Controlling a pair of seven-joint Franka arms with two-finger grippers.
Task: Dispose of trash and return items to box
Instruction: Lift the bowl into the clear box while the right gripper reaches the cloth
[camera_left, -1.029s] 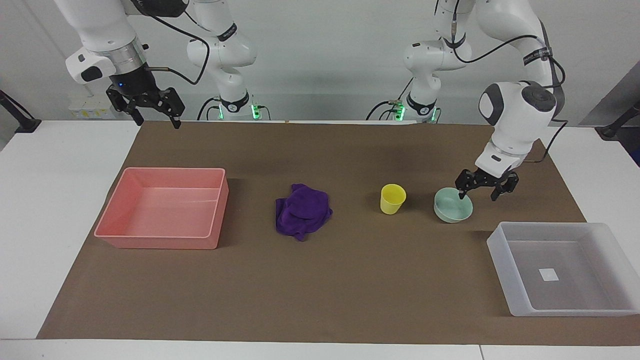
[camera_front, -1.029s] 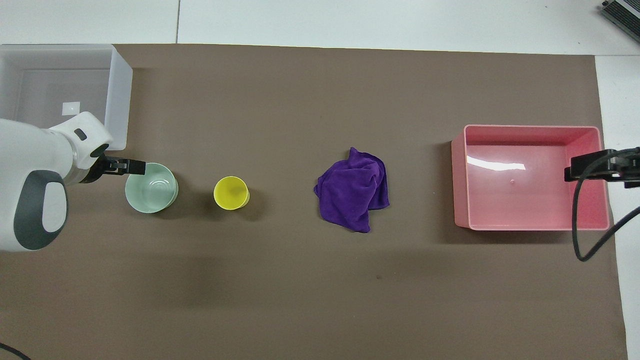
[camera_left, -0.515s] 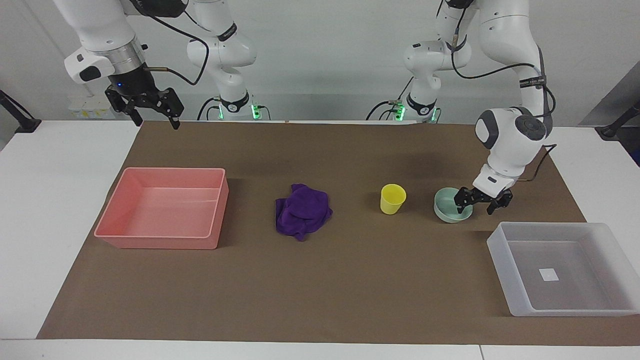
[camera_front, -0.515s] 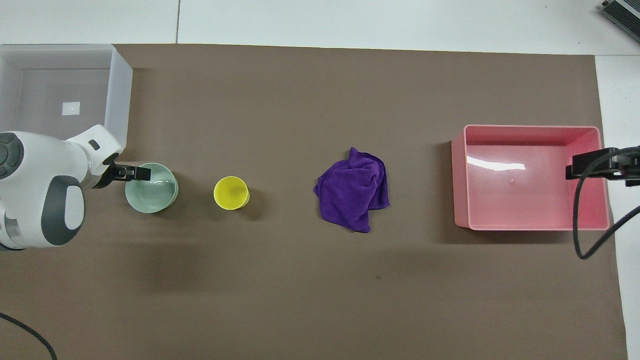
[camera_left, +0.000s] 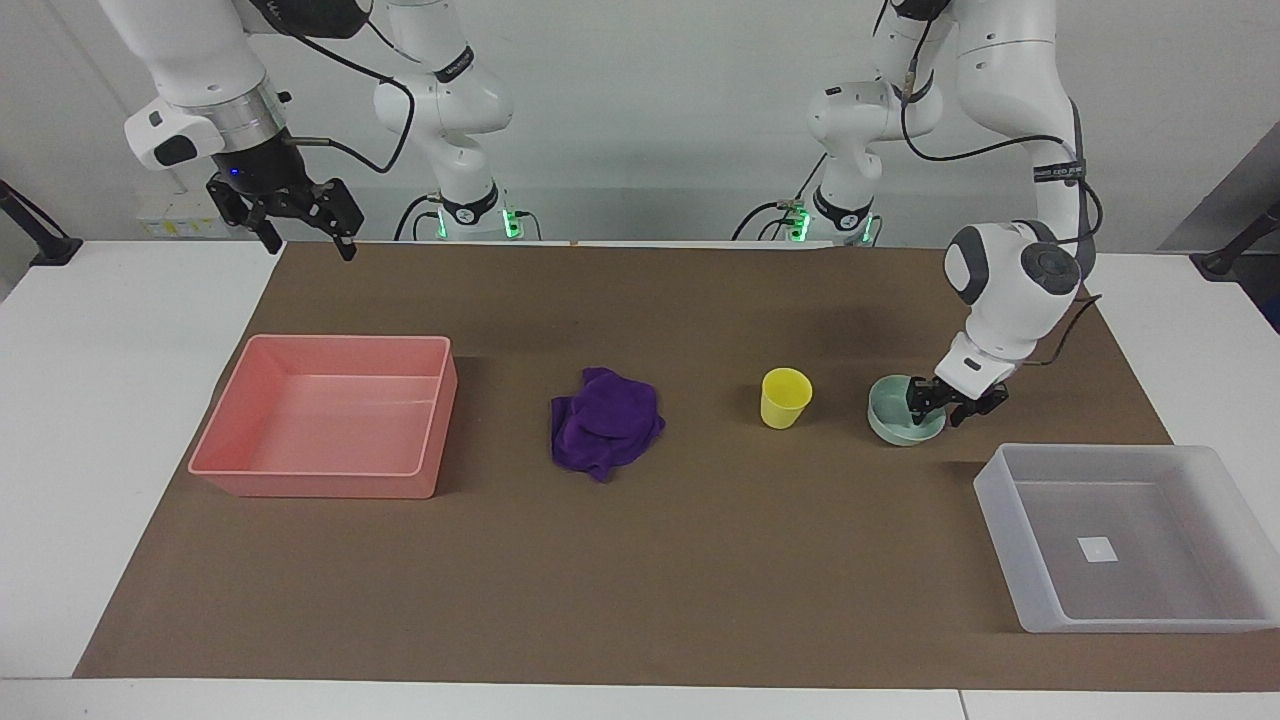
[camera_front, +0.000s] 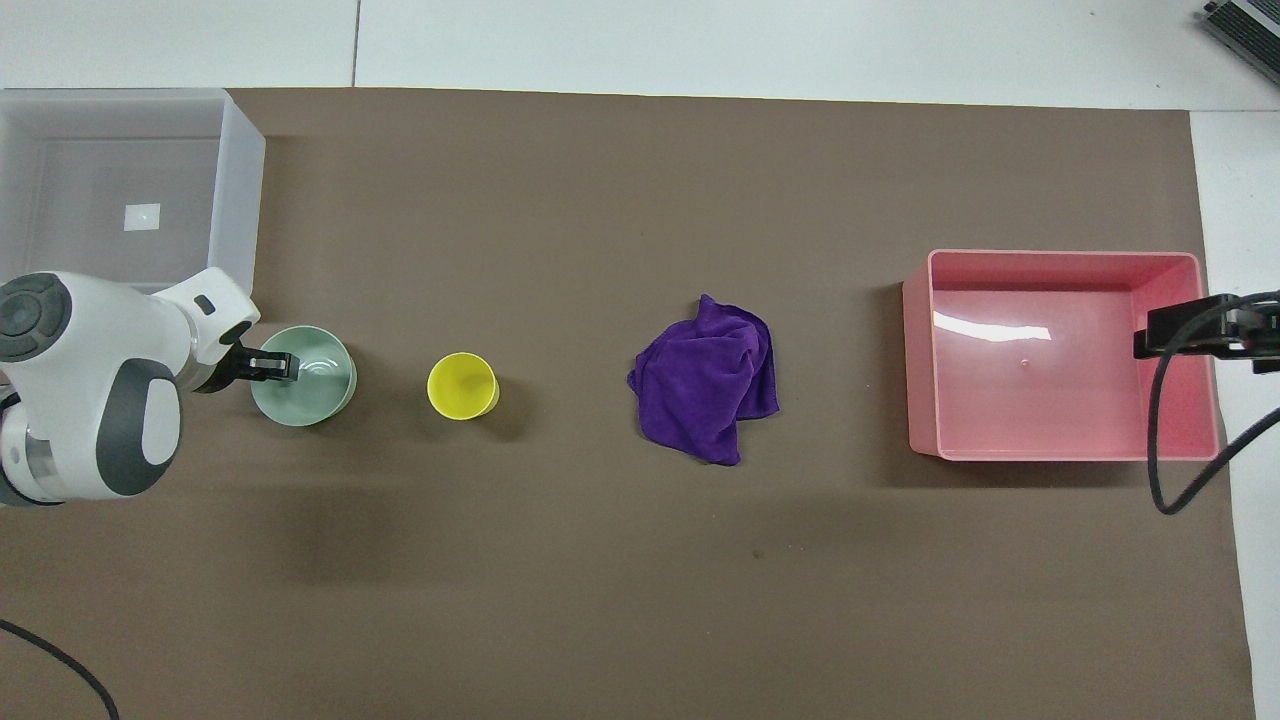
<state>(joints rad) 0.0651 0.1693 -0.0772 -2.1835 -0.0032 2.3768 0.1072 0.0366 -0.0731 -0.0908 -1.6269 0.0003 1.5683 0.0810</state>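
The mint-green bowl (camera_left: 895, 418) stands on the brown mat toward the left arm's end, also in the overhead view (camera_front: 310, 385). My left gripper (camera_left: 938, 410) is low at the bowl's rim on the side toward the left arm's end, open, one finger inside the bowl and one outside; in the overhead view the gripper (camera_front: 268, 365) lies over that rim. The yellow cup (camera_left: 785, 397) stands upright beside the bowl. The purple cloth (camera_left: 605, 422) lies rumpled mid-mat. The translucent box (camera_left: 1010, 520) is empty. My right gripper (camera_left: 308, 245) waits open in the air.
A pink tray (camera_left: 315, 485) stands empty at the right arm's end of the mat; in the overhead view my right gripper (camera_front: 1190, 333) hangs over the tray's (camera_front: 1060, 262) outer side. The box (camera_front: 240, 190) lies farther from the robots than the bowl.
My left gripper has come down from above the bowl to its rim, and its fingers stand closer together. The right gripper has barely moved.
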